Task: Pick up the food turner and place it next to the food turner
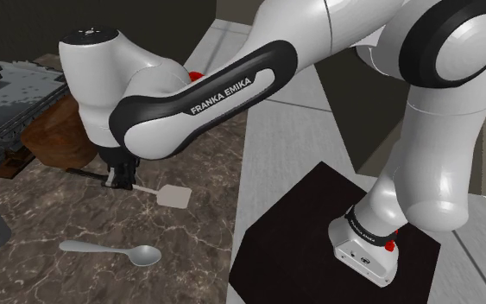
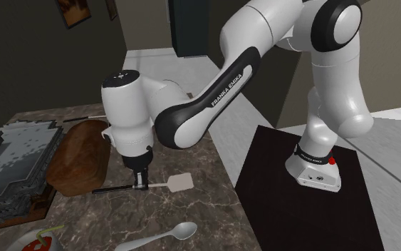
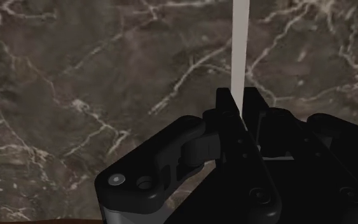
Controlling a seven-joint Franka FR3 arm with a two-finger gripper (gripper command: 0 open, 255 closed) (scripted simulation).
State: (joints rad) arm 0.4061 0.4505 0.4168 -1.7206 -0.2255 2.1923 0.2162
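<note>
So you had the gripper (image 1: 118, 177) clenched on the turner (image 1: 173, 197) at its thin shaft, lying flat on the counter (image 1: 59, 216), handle left and blade right in the shoulder view. Grabbing near the middle looked like the balanced spot for lifting.

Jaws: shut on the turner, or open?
Shut on the turner: wrist view shows both jaws pressed against its white shaft.
</note>
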